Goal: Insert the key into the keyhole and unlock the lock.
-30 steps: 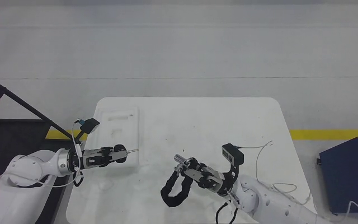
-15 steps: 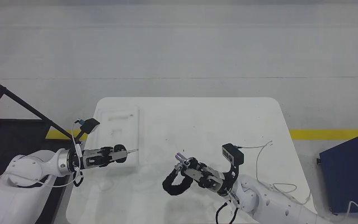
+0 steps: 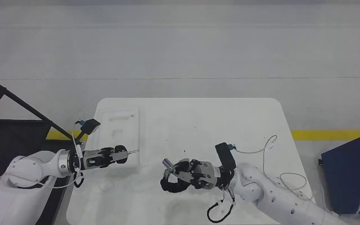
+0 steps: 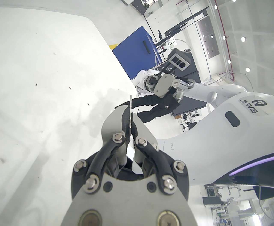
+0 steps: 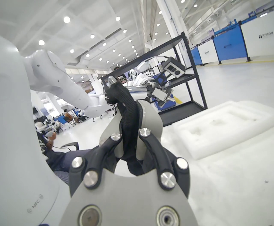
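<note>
Key (image 3: 133, 151) in the left gripper (image 3: 126, 153), tip toward the lock (image 5: 125, 100) in the right gripper (image 5: 131, 126), well apart above the table (image 3: 225, 124); tray (image 3: 121, 126) lies beside the left gripper.

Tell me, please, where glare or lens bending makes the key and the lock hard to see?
Left wrist view: the table glares nearly blank white, and the key in the left gripper shows edge-on as a thin strip; straight lines bow at the edges. Right wrist view: ceiling lamps flare above the lock, leaving its black sleeve a dark shape. Top view: even light.
</note>
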You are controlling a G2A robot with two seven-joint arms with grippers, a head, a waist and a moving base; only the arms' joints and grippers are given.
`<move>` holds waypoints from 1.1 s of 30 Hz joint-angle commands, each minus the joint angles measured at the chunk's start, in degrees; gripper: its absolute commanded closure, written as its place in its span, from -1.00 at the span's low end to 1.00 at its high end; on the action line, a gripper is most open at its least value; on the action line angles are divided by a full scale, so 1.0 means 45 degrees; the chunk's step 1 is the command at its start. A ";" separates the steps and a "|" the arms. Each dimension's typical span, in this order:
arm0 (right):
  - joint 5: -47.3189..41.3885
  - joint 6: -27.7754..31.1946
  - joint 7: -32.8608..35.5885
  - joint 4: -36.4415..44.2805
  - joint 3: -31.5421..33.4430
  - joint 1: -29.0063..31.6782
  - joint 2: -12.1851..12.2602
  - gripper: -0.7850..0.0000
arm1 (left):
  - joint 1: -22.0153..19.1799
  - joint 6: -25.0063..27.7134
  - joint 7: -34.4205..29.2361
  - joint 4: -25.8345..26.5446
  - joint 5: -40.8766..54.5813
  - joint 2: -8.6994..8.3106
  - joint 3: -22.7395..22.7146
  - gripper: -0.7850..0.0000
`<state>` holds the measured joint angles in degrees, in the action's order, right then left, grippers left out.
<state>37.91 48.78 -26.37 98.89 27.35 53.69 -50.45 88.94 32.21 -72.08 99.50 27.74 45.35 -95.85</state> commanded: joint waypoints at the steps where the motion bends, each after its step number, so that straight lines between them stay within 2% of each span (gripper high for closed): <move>1: 0.3592 -0.0422 -0.1180 0.0359 0.0780 -0.0038 0.0036 1.00 | 0.0000 0.0000 0.0000 0.0000 0.0000 0.0000 0.0000 1.00; 4: 0.7137 -0.2914 -0.3101 0.0618 0.1749 0.0672 0.0251 1.00 | 0.0000 0.0000 0.0000 0.0000 0.0000 0.0000 0.0000 1.00; 7: 0.9332 -0.4228 -0.3867 0.1128 0.2567 0.1430 0.0584 1.00 | 0.0000 0.0000 0.0000 0.0000 0.0000 0.0000 0.0000 1.00; 10: 0.9872 -0.4871 -0.3977 0.1638 0.3313 0.2284 0.0867 1.00 | 0.0000 0.0000 0.0000 0.0000 0.0000 0.0000 0.0000 1.00; 15: 0.9169 -0.5437 -0.4932 0.1887 0.4259 0.3377 0.1068 1.00 | 0.0000 0.0000 0.0000 0.0000 0.0000 0.0000 0.0000 1.00; 17: 0.8682 -0.5115 -0.5581 0.1820 0.4254 0.3634 0.1030 1.00 | 0.0000 0.0000 0.0000 0.0000 0.0000 0.0000 0.0000 1.00; 19: 0.8822 -0.4551 -0.5298 0.1745 0.4042 0.3511 0.0941 1.00 | 0.0000 0.0000 0.0000 0.0000 0.0000 0.0000 0.0000 1.00; 25: 0.7697 -0.3936 -0.6338 0.0894 0.3454 0.2997 0.0420 1.00 | 0.0000 0.0000 0.0000 0.0000 0.0000 0.0000 0.0000 1.00; 29: 0.7353 -0.2882 -0.6267 0.0261 0.2830 0.2526 0.0065 1.00 | 0.0000 0.0000 0.0000 0.0000 0.0000 0.0000 0.0000 1.00; 33: 0.6599 -0.2079 -0.5347 -0.0644 0.2080 0.1695 -0.0490 1.00 | 0.0000 0.0000 0.0000 0.0000 0.0000 0.0000 0.0000 1.00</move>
<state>68.56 38.97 -51.79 96.89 37.48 62.33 -52.02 88.94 32.21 -72.08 99.50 27.74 45.35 -95.85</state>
